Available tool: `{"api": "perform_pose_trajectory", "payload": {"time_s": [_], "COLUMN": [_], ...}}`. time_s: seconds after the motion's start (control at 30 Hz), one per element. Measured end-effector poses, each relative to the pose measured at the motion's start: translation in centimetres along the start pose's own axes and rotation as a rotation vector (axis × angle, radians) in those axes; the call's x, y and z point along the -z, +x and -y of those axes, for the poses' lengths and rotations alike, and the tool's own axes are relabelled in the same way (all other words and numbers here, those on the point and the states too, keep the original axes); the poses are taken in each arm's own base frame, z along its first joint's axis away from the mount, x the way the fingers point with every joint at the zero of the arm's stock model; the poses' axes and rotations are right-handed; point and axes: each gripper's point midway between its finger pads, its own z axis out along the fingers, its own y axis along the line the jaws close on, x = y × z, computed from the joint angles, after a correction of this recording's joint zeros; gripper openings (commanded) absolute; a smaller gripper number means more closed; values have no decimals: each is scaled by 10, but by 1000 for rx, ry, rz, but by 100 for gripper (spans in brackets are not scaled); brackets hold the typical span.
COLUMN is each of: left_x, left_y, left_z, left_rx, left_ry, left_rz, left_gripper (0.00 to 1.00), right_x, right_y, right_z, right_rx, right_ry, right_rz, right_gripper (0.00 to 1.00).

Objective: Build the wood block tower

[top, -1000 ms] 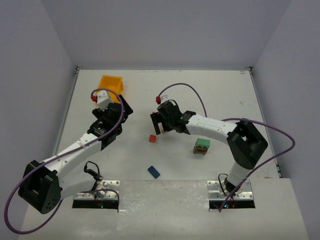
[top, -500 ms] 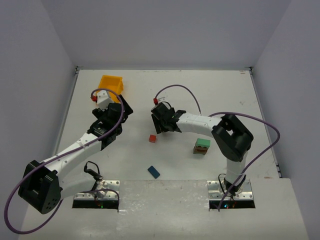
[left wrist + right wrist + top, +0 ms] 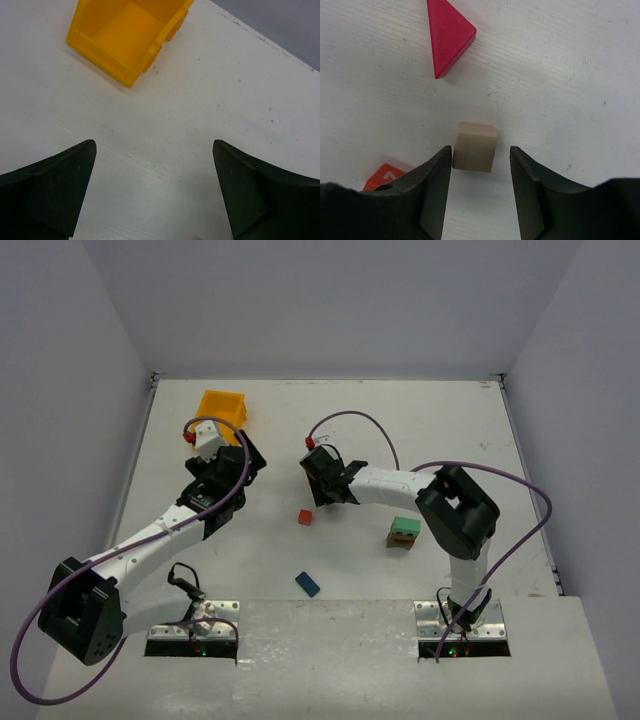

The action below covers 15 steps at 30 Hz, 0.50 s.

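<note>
In the right wrist view a cream cube (image 3: pixel 475 147) rests on the table between the tips of my right gripper (image 3: pixel 480 150). The left finger touches its corner and the right finger stands a small gap away, so the jaws are narrow but open. A magenta triangular prism (image 3: pixel 447 35) lies just beyond the cube, and a red block (image 3: pixel 385 177) peeks out beside the left finger. From above, the right gripper (image 3: pixel 322 495) covers the cube and the prism. The red block (image 3: pixel 305 517), a blue block (image 3: pixel 307 584) and a green block on a brown one (image 3: pixel 404 532) show. My left gripper (image 3: pixel 154 150) is open over bare table.
A yellow-orange bin (image 3: pixel 221 406) stands at the back left, just beyond the left gripper (image 3: pixel 238 448), and it looks empty in the left wrist view (image 3: pixel 127 35). The right arm's purple cable loops above the table's centre.
The right gripper's jaws have narrowed from wide open to close around the cream cube, and its arm has shifted slightly left and folded its elbow in. The left arm has not moved.
</note>
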Motion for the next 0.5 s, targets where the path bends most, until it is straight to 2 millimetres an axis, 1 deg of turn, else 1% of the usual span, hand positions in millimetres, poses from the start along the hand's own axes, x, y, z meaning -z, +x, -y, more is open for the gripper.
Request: {"api": "perform_pose_trajectory", "payload": {"time_s": [0.17, 0.37, 0.5], "left_x": [-1, -1, -1], "left_y": [0, -1, -1], "left_z": [-1, -2, -2], "left_rx": [-1, 4, 6], "left_ry": [-8, -13, -15], "left_rz": [4, 9, 10], "left_gripper": [100, 100, 100], "right_x": [-4, -5, -3], "right_y": [2, 0, 0], "right_z": [-2, -4, -5], "right_rx": [1, 4, 34], "right_ry": [-4, -12, -37], "right_rz": [-6, 3, 20], "right_gripper": [32, 23, 15]}}
